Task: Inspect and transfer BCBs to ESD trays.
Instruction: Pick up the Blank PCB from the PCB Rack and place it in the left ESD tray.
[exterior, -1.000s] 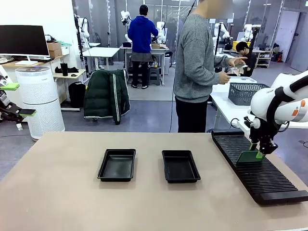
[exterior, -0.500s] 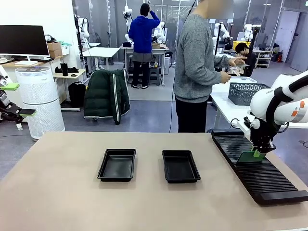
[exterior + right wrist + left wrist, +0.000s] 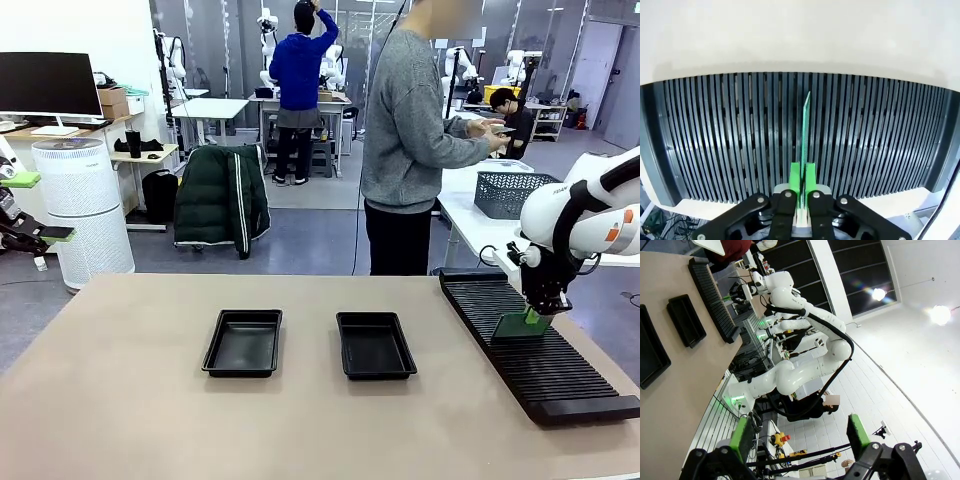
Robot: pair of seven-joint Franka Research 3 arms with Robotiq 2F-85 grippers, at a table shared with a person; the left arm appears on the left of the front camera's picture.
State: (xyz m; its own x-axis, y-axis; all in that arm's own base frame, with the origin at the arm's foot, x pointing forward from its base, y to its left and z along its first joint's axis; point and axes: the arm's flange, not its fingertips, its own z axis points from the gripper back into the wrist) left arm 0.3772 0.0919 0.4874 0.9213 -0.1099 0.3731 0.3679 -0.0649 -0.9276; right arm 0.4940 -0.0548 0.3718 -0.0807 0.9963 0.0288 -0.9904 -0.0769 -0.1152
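A green BCB [image 3: 520,325] stands on edge in the long black slotted rack [image 3: 560,375] at the table's right. My right gripper [image 3: 541,309] comes down on its top edge and is shut on it. The right wrist view looks down the thin board [image 3: 805,125] with the green pads [image 3: 796,175] pressed on both faces and the gripper [image 3: 803,187] shut. Two empty black ESD trays [image 3: 243,343] [image 3: 375,345] lie side by side mid-table. My left gripper [image 3: 25,205] is held off the table at far left, and its own view has the gripper [image 3: 802,432] open and empty.
A person in a grey sweater [image 3: 410,130] stands at the far side, turned toward a side table with a grey basket [image 3: 510,192]. A white air purifier [image 3: 82,210] and a chair with a dark jacket [image 3: 222,197] stand beyond the table.
My right gripper's fingers have closed onto the board's top edge. The person's hands have moved a little. The left arm has stayed still.
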